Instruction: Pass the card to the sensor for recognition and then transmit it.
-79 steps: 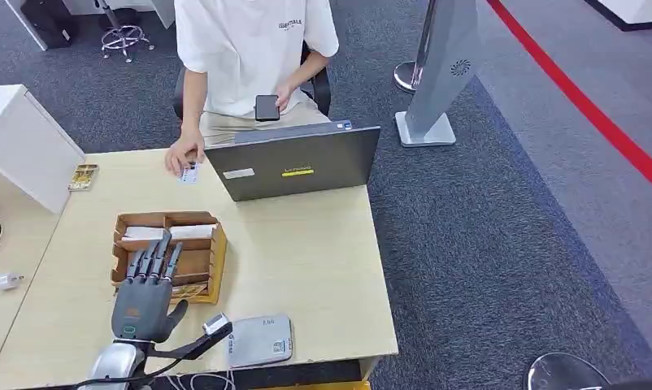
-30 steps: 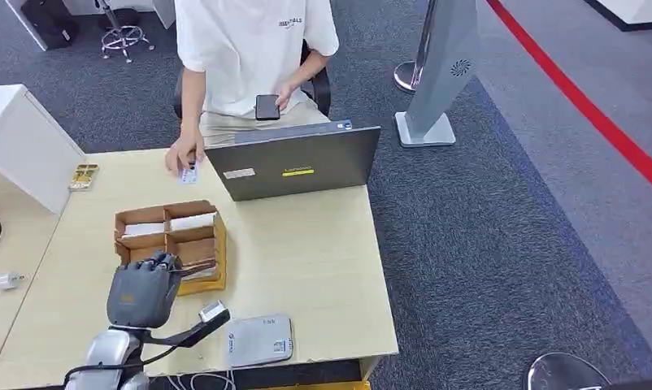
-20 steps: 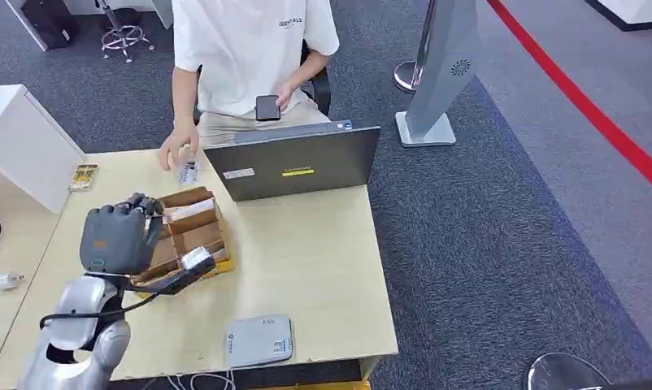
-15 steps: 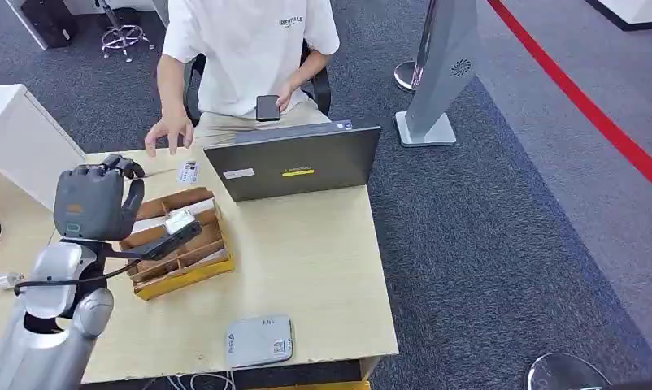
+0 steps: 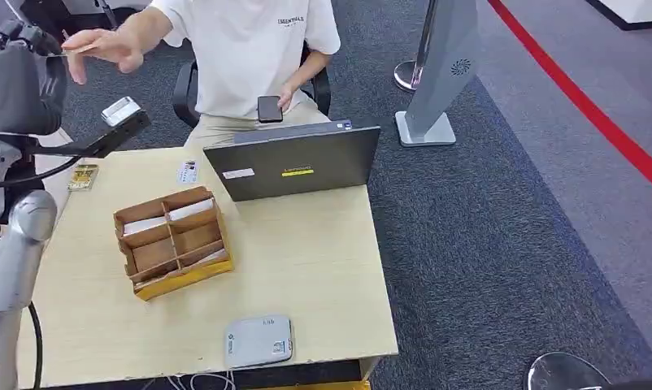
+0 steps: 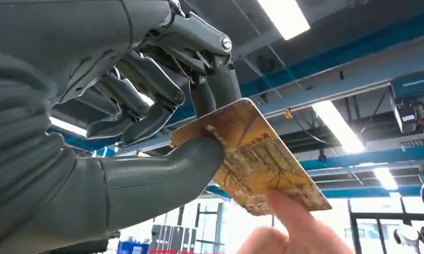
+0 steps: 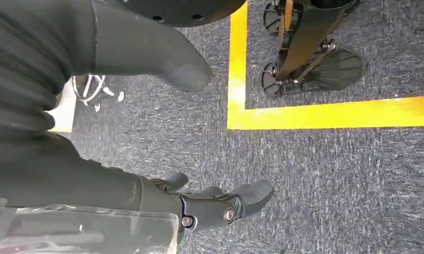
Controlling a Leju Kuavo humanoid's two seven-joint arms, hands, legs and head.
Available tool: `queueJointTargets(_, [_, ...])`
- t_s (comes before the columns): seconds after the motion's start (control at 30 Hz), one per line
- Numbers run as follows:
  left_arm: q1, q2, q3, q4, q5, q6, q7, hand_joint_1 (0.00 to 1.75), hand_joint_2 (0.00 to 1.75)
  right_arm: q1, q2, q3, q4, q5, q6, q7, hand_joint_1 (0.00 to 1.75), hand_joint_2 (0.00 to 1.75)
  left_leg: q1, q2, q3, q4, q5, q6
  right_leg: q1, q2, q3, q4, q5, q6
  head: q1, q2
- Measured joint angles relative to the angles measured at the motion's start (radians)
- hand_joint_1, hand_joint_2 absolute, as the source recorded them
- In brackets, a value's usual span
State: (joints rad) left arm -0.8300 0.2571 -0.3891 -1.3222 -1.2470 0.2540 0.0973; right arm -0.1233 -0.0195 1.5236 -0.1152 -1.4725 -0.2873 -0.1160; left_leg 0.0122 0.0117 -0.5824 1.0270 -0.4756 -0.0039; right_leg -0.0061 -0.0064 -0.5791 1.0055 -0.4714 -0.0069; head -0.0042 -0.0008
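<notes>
My left hand (image 5: 18, 85) is raised high at the far left, above the table's back corner. It pinches a golden card (image 6: 257, 159) between the thumb and the fingers; in the head view the card (image 5: 80, 50) shows as a thin edge. The seated person's hand (image 5: 107, 47) reaches across to it, and a fingertip (image 6: 300, 222) touches the card's free end. The grey card sensor (image 5: 259, 341) lies flat by the table's front edge. My right hand (image 7: 120, 185) hangs over grey carpet, fingers apart, holding nothing.
A cardboard box with compartments (image 5: 172, 241) sits skewed on the wooden table (image 5: 323, 252), with cards in it. A grey laptop (image 5: 294, 162) stands at the back. A small white card (image 5: 187, 171) and a yellow card (image 5: 83, 176) lie near the back edge. The person holds a phone (image 5: 267, 108).
My left hand closed in the box, then rose up and to the far left with the card, turning the box. The person's hand left the white card and lifted to meet mine.
</notes>
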Motion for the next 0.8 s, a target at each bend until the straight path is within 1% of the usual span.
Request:
queueJointTargets(0.3, [-0.008, 0.011, 0.000, 0.029, 0.000, -0.002, -0.002, 1.75, 1.75, 0.000, 0.004, 0.008, 0.000, 0.003, -0.001, 0.002, 0.00, 1.75, 0.000, 0.000, -0.001, 0.000, 0.000, 0.000, 0.000, 0.000, 0.000, 0.000, 0.000, 0.000, 0.000, 0.000])
queueJointTargets(0.33, [-0.008, 0.013, 0.000, 0.032, 0.003, -0.003, -0.002, 0.00, 1.75, -0.001, 0.004, 0.008, 0.000, 0.003, -0.001, 0.000, 0.00, 1.75, 0.000, 0.000, -0.001, 0.000, 0.000, 0.000, 0.000, 0.000, 0.000, 0.000, 0.000, 0.000, 0.000, 0.000])
queueJointTargets(0.53, [-0.005, 0.021, 0.000, 0.040, 0.021, -0.013, -0.005, 0.00, 1.75, -0.002, 0.004, 0.009, 0.000, -0.003, -0.001, -0.001, 0.00, 1.75, 0.000, 0.000, -0.001, 0.000, 0.000, 0.000, 0.000, 0.000, 0.000, 0.000, 0.000, 0.000, 0.000, 0.000])
queueJointTargets(0.67, [0.009, 0.030, 0.000, 0.043, 0.024, -0.005, -0.002, 0.00, 1.75, -0.001, 0.004, 0.009, 0.000, -0.004, -0.001, 0.000, 0.00, 1.75, 0.000, 0.000, -0.001, 0.000, 0.000, 0.000, 0.000, 0.000, 0.000, 0.000, 0.000, 0.000, 0.000, 0.000])
queueJointTargets(0.8, [0.039, 0.067, 0.005, 0.047, 0.027, 0.011, 0.002, 0.00, 1.75, -0.001, 0.004, 0.010, 0.000, -0.004, -0.002, 0.013, 0.00, 1.75, 0.000, 0.001, -0.001, 0.000, 0.000, 0.000, 0.000, 0.001, 0.000, 0.000, 0.000, 0.000, 0.000, 0.000])
